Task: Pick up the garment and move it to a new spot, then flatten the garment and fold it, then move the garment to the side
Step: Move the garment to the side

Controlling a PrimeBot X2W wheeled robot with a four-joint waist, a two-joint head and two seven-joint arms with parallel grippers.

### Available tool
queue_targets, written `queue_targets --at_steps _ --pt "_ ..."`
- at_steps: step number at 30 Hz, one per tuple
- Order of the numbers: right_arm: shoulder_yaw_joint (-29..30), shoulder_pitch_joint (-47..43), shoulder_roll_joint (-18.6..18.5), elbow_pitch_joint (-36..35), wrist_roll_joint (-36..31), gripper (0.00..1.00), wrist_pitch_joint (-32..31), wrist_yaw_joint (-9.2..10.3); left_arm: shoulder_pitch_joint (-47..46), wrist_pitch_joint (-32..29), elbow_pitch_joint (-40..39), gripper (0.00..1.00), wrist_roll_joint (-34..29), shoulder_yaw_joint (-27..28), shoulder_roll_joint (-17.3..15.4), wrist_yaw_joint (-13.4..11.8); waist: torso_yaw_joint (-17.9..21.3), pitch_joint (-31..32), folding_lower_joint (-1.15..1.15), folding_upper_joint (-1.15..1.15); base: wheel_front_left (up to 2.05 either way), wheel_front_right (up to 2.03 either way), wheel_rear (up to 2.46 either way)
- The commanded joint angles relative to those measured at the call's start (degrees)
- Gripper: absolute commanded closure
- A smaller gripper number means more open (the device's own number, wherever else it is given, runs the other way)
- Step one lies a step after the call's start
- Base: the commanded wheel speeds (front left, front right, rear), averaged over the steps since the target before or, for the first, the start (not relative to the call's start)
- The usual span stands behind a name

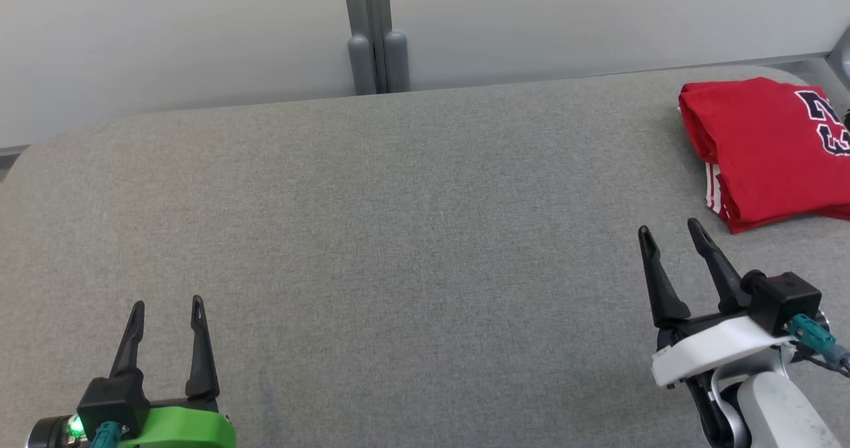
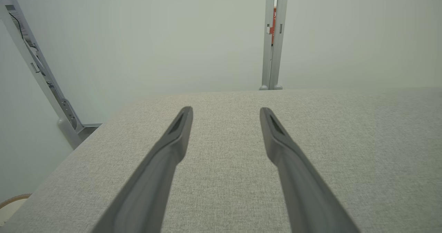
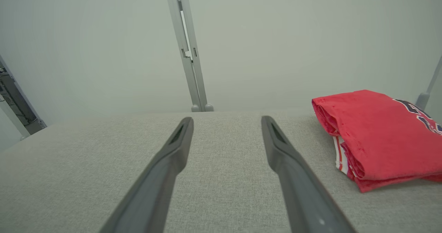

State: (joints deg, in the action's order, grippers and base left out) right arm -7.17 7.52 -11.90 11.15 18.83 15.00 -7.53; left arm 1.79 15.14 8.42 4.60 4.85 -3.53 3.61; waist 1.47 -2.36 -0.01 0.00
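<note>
Grey woven fabric covers the counter (image 1: 412, 235), whose broad middle lies bare between the two arms. The task's garment, a red shirt (image 1: 764, 149), sits folded into a thick rectangular stack at the far right of the counter, running out past the right edge of the head view. On its upper face are large navy characters (image 1: 827, 123) outlined in white, cut off by the picture's edge and not readable; a strip of white-and-red striped trim (image 1: 712, 192) peeks from the layers at its near left corner. The right tool (image 1: 669, 225), on a white mount, hovers near the shirt's near left corner without touching it, its fingers spread wide and holding nothing; in the right wrist view the shirt (image 3: 380, 133) lies to the right of those fingers (image 3: 276, 146). The left tool (image 1: 167, 305), on a green mount, is at the near left, well apart from the shirt, likewise wide and empty. Behind the counter stand pale partition panels (image 1: 166, 36) joined at a grey post (image 1: 377, 36).
</note>
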Motion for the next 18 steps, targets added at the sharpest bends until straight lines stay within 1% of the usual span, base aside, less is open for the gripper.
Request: queue_targets --at_steps 1,8,18 --pt "0.5 -1.4 0.7 -0.7 -0.5 0.00 0.2 0.10 1.0 0.0 0.1 0.00 0.3 0.1 0.0 0.4 0.0 1.1 0.01 0.00 0.00 0.00 0.00" --pt "2.8 -5.5 3.5 -2.7 -2.2 0.00 0.2 0.10 2.3 0.0 0.2 0.00 0.8 0.0 0.2 0.9 -0.2 2.5 0.01 0.00 0.00 0.00 0.00" --pt "4.8 -7.8 4.2 -4.5 -3.5 0.00 0.2 0.10 3.2 0.0 -0.2 0.00 1.1 -0.1 0.3 2.0 0.1 3.7 0.01 0.00 0.00 0.00 0.00"
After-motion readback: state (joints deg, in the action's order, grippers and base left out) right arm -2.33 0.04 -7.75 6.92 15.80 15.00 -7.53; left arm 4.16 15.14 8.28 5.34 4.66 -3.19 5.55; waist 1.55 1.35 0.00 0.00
